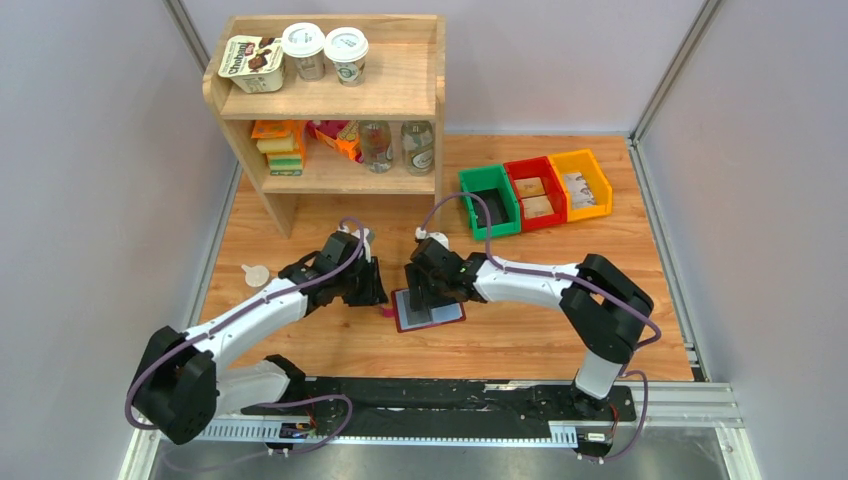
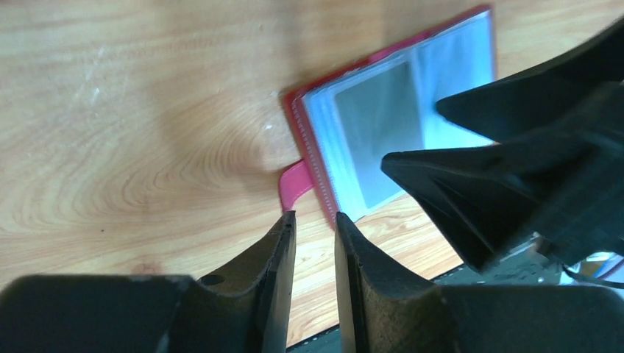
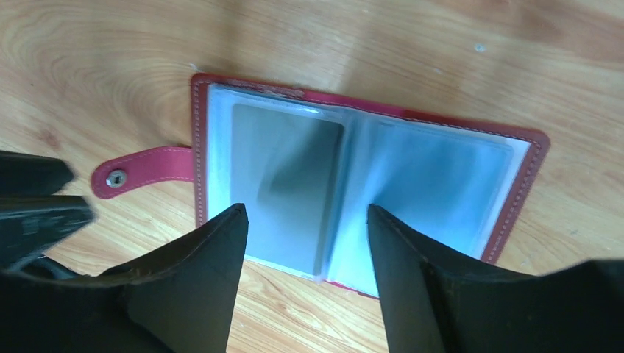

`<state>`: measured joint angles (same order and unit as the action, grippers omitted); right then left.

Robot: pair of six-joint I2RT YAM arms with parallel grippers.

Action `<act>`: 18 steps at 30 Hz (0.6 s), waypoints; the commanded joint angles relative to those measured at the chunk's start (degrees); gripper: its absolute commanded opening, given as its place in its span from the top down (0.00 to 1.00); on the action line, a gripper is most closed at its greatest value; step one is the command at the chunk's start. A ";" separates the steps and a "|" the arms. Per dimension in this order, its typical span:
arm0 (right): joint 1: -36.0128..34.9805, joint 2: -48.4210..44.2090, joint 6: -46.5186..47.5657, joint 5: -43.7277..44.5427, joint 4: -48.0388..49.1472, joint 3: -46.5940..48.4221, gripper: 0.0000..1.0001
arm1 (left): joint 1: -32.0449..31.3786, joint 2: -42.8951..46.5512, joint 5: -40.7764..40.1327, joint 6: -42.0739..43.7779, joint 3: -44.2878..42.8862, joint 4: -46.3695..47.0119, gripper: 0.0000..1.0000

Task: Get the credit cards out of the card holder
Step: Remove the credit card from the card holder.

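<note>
Right wrist alone shows tab snap (image 3: 115, 178).

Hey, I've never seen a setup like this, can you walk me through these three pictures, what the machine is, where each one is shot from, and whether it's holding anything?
These are two robot arms bolted at the near edge of a wooden table. The wide picture comes from a camera above and behind them. The other two come from cameras on each wrist, so the black prongs at the bottom are that arm's own tool.

Between the arms lies the card holder, a dark-red wallet spread open flat, its closing tab sticking out. A greyish card sits in one clear sleeve.

The right tool hovers open above the holder. The left tool is near the tab, prongs slightly apart. Neither holds anything.

Farther back stand a wooden shelf and three coloured bins.
</note>
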<state>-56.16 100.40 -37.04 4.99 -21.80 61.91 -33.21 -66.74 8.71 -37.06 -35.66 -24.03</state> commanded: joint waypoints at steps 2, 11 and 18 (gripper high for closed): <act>2.11 -4.33 -1.55 -4.03 7.74 -3.28 0.35 | 0.34 2.58 -0.89 1.28 -4.94 -2.33 0.63; 0.53 -1.79 0.30 3.26 -1.13 3.82 0.25 | 0.34 -2.77 -3.35 -0.73 -3.63 -3.65 0.64; -2.20 2.78 -0.14 7.57 -5.26 8.75 0.20 | 0.43 -7.96 -0.71 -1.00 -1.78 -1.72 0.72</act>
<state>-56.95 100.73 -37.26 8.23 -23.70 67.57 -33.17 -73.34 7.27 -37.41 -38.52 -26.39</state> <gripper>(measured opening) 0.788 0.293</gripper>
